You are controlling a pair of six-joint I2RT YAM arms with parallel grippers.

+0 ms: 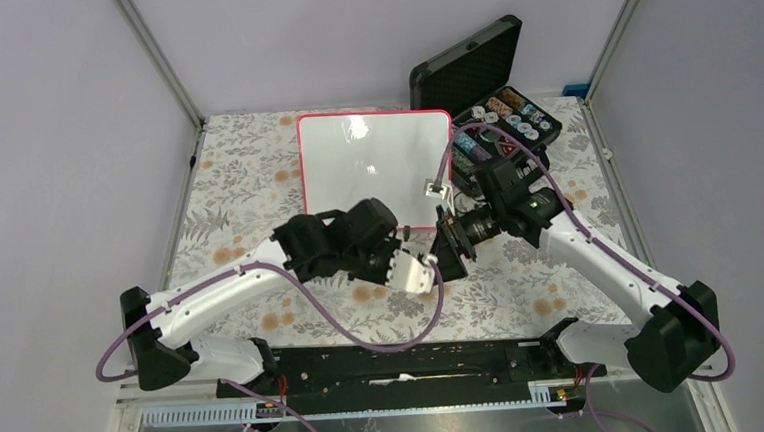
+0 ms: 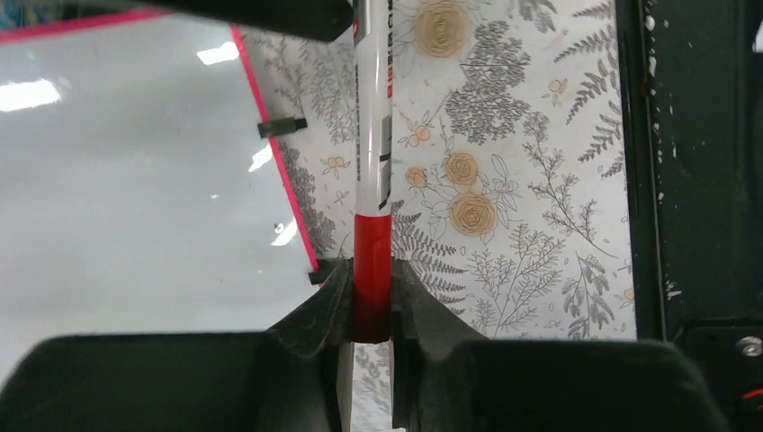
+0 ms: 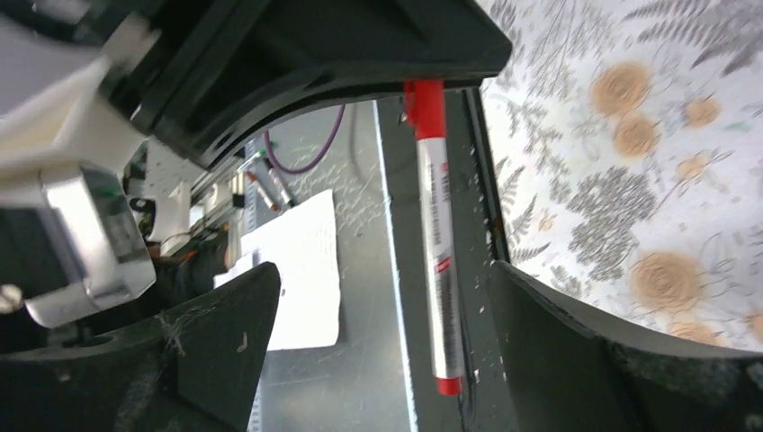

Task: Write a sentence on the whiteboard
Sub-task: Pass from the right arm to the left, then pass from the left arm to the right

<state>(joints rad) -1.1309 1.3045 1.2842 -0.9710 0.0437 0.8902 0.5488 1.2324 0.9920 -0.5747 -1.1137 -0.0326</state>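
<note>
Left gripper (image 2: 371,299) pinches marker (image 2: 372,162); whiteboard (image 2: 135,180) lies just beside, probably apart.

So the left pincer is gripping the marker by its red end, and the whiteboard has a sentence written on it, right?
Not quite: the whiteboard is blank, as the top external view shows. The left pincer does grip the marker by its red end.

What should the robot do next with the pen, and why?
Probably the right gripper should back away: its jaws stand open around the red-and-white marker pen, which the left gripper clamps by its red end. The glossy white, red-framed whiteboard is blank.
</note>
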